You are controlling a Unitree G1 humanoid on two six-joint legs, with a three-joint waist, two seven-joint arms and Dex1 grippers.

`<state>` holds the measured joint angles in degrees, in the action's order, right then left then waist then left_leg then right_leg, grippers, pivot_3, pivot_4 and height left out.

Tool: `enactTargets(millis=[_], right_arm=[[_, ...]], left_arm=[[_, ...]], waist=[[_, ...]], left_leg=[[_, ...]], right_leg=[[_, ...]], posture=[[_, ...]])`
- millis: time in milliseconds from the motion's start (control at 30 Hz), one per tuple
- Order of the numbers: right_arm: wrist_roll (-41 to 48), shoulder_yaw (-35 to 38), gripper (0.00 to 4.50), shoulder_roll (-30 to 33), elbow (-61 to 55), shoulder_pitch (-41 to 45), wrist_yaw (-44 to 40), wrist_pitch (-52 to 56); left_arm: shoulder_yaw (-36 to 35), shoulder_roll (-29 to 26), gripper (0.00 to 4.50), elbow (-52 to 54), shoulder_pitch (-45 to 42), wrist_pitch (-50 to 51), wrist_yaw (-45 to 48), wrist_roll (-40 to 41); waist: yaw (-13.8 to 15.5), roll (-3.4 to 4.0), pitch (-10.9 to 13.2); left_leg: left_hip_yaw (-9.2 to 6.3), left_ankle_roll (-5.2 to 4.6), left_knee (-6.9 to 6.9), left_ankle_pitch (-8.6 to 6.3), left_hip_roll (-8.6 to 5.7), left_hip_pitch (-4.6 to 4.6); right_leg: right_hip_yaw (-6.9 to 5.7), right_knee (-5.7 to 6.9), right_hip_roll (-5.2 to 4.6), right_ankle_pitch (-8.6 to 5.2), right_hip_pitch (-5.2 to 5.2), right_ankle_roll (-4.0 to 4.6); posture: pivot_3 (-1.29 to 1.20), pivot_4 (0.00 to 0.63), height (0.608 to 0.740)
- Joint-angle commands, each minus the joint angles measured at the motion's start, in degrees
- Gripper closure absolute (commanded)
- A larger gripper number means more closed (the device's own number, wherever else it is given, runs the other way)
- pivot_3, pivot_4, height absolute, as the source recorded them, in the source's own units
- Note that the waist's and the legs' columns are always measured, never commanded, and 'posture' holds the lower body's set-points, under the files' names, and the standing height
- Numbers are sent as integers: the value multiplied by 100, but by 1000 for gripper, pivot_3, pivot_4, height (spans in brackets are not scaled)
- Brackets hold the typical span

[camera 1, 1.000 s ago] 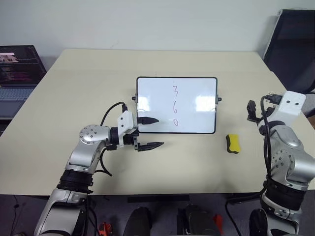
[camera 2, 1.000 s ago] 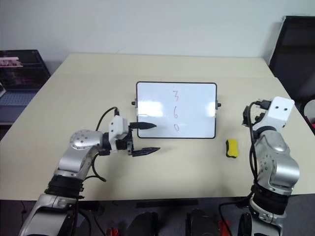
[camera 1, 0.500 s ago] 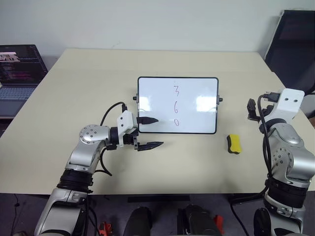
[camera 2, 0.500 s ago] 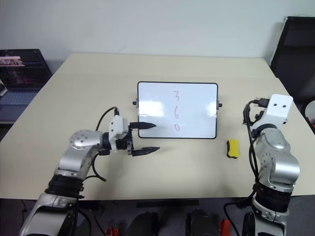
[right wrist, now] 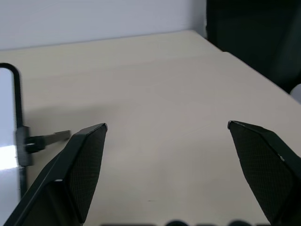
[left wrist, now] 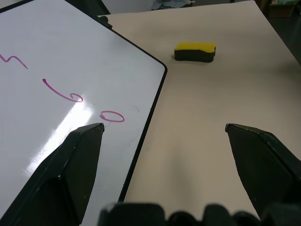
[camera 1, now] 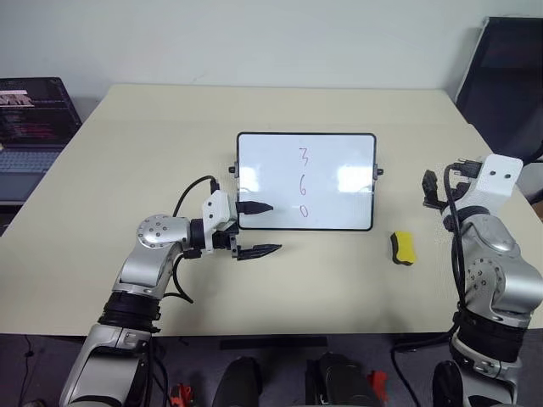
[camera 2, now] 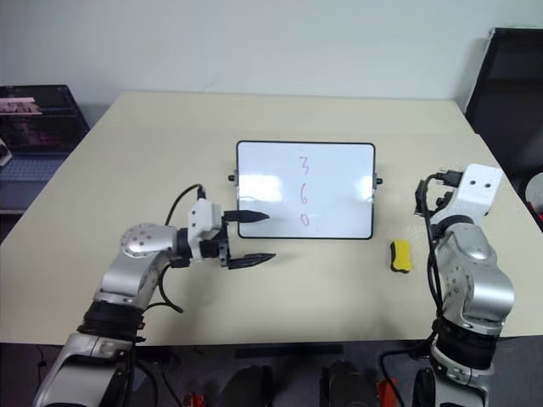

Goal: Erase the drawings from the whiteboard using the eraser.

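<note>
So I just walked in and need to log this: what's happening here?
A two-armed robot faces a whiteboard that has red digits on it. The yellow eraser lies untouched on the table to the board's right. The left gripper is open at the board's lower left corner; the right gripper is open and empty.

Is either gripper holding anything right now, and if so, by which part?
Nothing is held. The left gripper and right gripper are both open and empty; the eraser lies untouched on the table beside the whiteboard.
</note>
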<state>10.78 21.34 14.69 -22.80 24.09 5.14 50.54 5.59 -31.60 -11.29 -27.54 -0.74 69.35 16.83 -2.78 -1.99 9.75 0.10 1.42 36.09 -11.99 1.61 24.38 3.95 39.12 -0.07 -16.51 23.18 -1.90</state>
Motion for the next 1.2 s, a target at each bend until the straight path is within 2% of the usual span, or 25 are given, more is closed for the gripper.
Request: enactTargets(millis=[33, 533, 700, 800, 1133, 1200], right_arm=[[59, 106, 17, 41, -102, 92, -34, -113], [38, -29, 17, 221, -117, 59, -236, -311], [-115, 135, 17, 42, -42, 94, 171, -238], [269, 354, 645, -139, -117, 143, 19, -323], [212, 359, 4334, -98, -165, 72, 103, -420], [217, 358, 4476, -93, -169, 69, 113, -429]], left_arm=[[-92, -14, 0, 102, -68, -118, -7, 29], [-101, -27, 0, 105, -71, -122, 4, 34], [-100, -27, 0, 80, -88, -123, 8, 31], [-100, -29, 0, 76, -91, -123, 12, 30], [-103, -38, 0, 80, -89, -119, 12, 28], [-103, -38, 0, 76, -90, -119, 14, 30]], waist=[[1, 0, 0], [-5, 0, 0], [-3, 0, 0], [-6, 0, 0], [-5, 0, 0], [-4, 0, 0]], left_leg=[[0, 0, 0, 0, 1, 0], [0, 0, 0, 0, 1, 0], [0, 0, 0, 0, 1, 0], [-1, 0, 0, 0, 2, 0], [0, 0, 0, 0, 1, 0], [0, 0, 0, 0, 1, 0]], right_leg=[[0, 0, 0, 0, 0, 0], [1, 1, 1, 0, 0, 0], [0, 1, 1, 0, 0, 0], [1, 1, 1, 0, 0, 0], [1, 1, 1, 0, 0, 0], [1, 1, 1, 0, 0, 0]], posture=[[0, 150, 740], [0, 150, 740], [0, 150, 740], [0, 150, 740], [0, 150, 740], [0, 150, 740]])
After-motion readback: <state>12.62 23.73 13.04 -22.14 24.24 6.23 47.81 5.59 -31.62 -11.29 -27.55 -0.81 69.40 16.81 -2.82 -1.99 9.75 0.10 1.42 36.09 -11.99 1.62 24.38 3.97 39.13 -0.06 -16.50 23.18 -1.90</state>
